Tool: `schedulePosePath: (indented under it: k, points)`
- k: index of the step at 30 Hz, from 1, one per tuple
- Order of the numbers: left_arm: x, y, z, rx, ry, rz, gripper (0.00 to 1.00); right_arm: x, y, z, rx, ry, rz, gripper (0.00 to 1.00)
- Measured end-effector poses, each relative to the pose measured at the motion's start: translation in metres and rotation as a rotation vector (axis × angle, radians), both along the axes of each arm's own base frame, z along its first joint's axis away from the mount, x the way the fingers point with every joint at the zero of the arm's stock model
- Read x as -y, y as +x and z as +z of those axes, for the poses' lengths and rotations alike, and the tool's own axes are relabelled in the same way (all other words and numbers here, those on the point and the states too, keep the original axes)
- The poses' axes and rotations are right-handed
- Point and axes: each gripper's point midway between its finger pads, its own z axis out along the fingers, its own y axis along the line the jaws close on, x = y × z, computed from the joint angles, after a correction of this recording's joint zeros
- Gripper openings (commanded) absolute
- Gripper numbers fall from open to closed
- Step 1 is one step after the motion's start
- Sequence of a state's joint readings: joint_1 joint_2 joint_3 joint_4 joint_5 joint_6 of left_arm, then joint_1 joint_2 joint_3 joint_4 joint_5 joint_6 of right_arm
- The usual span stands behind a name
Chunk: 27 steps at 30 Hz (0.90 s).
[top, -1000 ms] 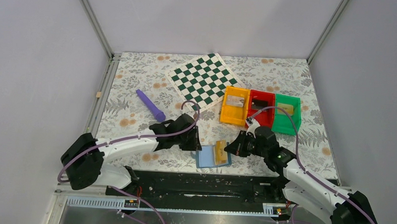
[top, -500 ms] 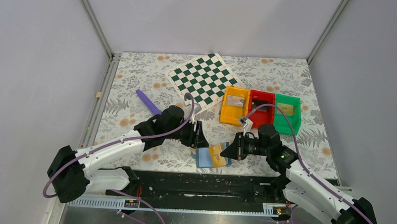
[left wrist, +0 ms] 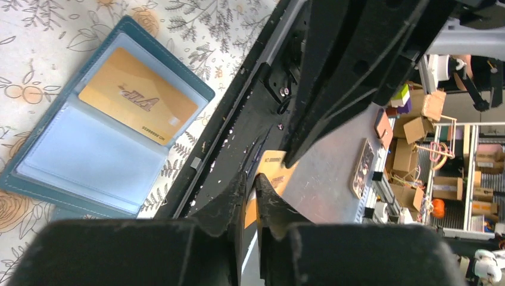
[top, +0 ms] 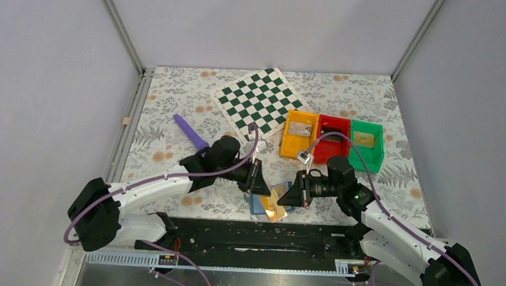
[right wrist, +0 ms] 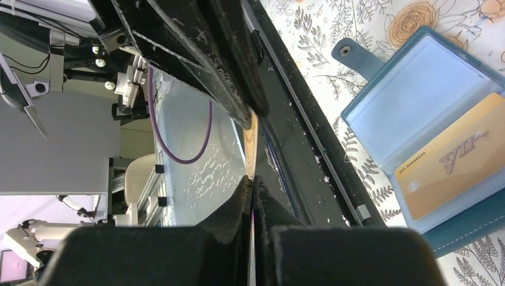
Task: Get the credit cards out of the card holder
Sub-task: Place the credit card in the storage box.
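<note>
The blue card holder lies open on the table's near edge, with a gold credit card still in its pocket, which also shows in the right wrist view. A second gold card is held lifted just above the holder. My left gripper is shut on one end of it. My right gripper is shut on the other end, where the card shows edge-on. The two grippers face each other, fingertips almost touching.
A green-white chequered board lies at the back. Orange, red and green bins stand behind the right arm. A purple stick lies at the left. The black base rail runs just below the holder.
The left arm has swung right, up to the right gripper. A gold card that lay at the holder is now lifted and tilted, gripped by both grippers.
</note>
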<state>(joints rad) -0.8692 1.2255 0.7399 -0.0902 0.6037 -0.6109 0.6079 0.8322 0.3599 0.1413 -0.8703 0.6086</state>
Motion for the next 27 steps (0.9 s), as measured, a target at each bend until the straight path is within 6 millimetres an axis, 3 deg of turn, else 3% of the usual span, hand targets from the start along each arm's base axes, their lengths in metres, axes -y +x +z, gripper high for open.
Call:
schedulePosePath:
  k: [1, 4, 7, 12, 17, 20, 27]
  points:
    - [0.0, -0.001, 0.0, -0.004, -0.007, -0.004, 0.0, 0.0, -0.001, 0.0, -0.004, -0.001, 0.002, 0.01]
    - [0.002, -0.004, 0.002, -0.016, -0.024, -0.019, 0.0, 0.002, -0.003, -0.004, -0.027, -0.017, 0.001, 0.17]
    - [0.003, -0.004, 0.004, -0.032, -0.031, -0.01, 0.0, 0.003, 0.002, -0.007, -0.038, -0.038, -0.036, 0.39]
    - [0.0, 0.001, 0.004, -0.07, -0.049, 0.069, 0.0, 0.005, 0.017, 0.004, -0.014, -0.024, -0.155, 0.61]
    - [-0.01, 0.013, 0.004, -0.098, -0.085, 0.207, 0.0, 0.011, 0.034, 0.028, 0.006, 0.038, -0.319, 0.7]
    - [-0.015, 0.02, 0.015, -0.094, -0.145, 0.297, 0.0, 0.014, 0.039, 0.039, 0.004, 0.088, -0.381, 0.72]
    - [-0.018, 0.037, 0.042, -0.093, -0.306, 0.439, 0.0, 0.018, 0.047, 0.041, -0.031, 0.136, -0.467, 0.69]
